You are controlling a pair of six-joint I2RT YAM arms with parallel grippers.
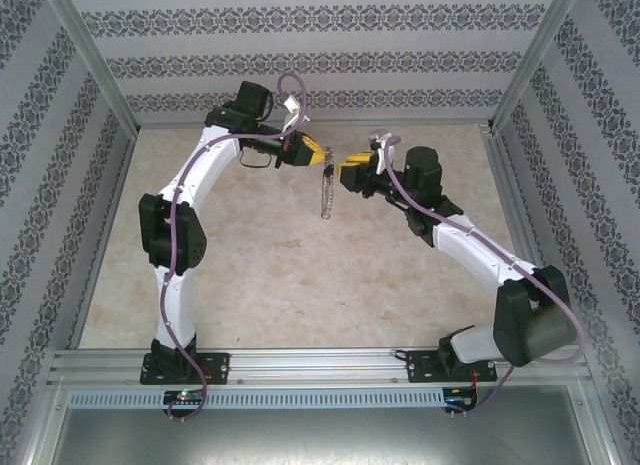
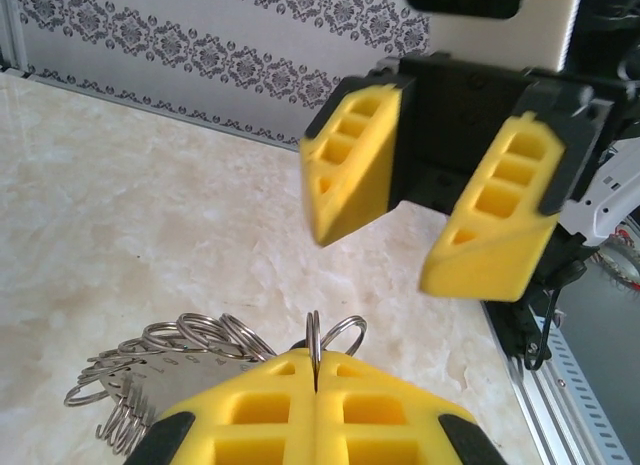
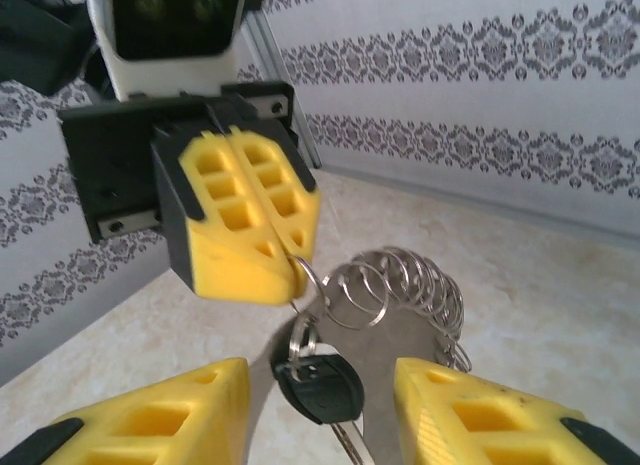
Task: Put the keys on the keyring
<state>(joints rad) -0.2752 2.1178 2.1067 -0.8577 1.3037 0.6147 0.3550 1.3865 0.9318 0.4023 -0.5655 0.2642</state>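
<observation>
**Left gripper pinching the keyring in mid-air, right one open and facing it**

Both arms are reaching in over the back half of the marble-look table (image 1: 250,285), grippers nose to nose and up off the surface. The left gripper (image 3: 292,272) has its yellow fingers pressed flat together, with a thin wire loop of the keyring (image 3: 400,285) clamped right at the tips. The rest of the keyring just hangs from there, clear of the table. From overhead it looks like a short chain dangling between the two grippers. On the right wrist cam you get the whole fan of little silver loops bunched up to one side.

The key (image 3: 320,387), the one with the black plastic head, hangs just below the left gripper's tips from a small split ring (image 3: 300,335). Its blade points down and runs off the bottom of the picture. Honestly can't tell if that split ring is actually threaded onto the big hoop or just sitting against it.

The right gripper (image 2: 400,255) has its fingers spread apart, gripping nothing. From its own cam the key head sits in the gap between them, touching neither
</observation>
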